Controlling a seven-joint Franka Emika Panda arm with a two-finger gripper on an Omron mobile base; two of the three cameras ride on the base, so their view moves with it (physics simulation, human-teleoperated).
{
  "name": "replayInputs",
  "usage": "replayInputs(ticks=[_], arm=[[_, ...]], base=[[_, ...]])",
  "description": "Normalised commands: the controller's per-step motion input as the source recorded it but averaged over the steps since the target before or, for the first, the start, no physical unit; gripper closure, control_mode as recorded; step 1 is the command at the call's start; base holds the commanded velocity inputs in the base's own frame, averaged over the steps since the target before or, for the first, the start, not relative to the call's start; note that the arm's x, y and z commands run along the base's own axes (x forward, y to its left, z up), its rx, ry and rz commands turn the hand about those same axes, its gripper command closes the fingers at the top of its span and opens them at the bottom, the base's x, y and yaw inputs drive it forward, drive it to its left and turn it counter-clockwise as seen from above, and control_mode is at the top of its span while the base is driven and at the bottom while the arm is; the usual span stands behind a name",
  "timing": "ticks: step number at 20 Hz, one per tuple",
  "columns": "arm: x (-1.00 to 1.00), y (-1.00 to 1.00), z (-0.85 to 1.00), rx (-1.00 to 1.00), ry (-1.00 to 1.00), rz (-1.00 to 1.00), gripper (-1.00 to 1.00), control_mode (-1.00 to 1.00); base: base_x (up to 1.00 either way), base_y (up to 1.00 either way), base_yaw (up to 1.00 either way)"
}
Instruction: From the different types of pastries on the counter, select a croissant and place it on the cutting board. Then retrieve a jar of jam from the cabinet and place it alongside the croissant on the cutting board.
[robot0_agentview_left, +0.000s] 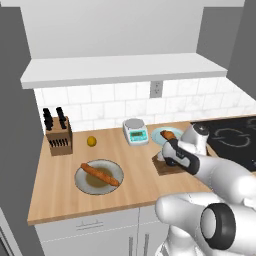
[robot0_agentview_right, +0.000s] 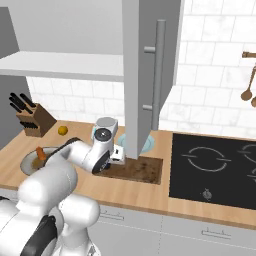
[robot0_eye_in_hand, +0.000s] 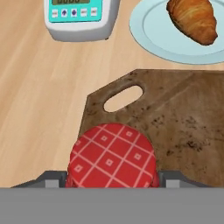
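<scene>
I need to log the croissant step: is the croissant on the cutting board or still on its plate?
Still on its plate. In the hand view the croissant lies on the light blue plate, beyond the cutting board.

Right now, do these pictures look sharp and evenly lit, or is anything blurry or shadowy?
Left base view: soft, flat light, faint shadow under the baguette's plate. Right base view: cabinet door looms large, blocking the middle. Hand view: crisp jam jar and croissant, no glare.
</scene>
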Motion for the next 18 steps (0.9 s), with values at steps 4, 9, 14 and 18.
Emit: replayInputs(ticks=[4,9,14,18], arm=[[0.03,0.02,-0.78,0.0,-0.12,0.0,1.0,-1.0],[0.0,0.15,-0.65,0.0,-0.2,0.0,1.0,-1.0],[0.0,0.2,-0.33,0.03,-0.11,0.0,-1.0,-1.0],[0.0,0.12,0.0,0.05,0.0,0.0,-1.0,-1.0]], base=[[0.0,0.0,0.0],[0.0,0.0,0.0],[0.0,0.0,0.0],[0.0,0.0,0.0]])
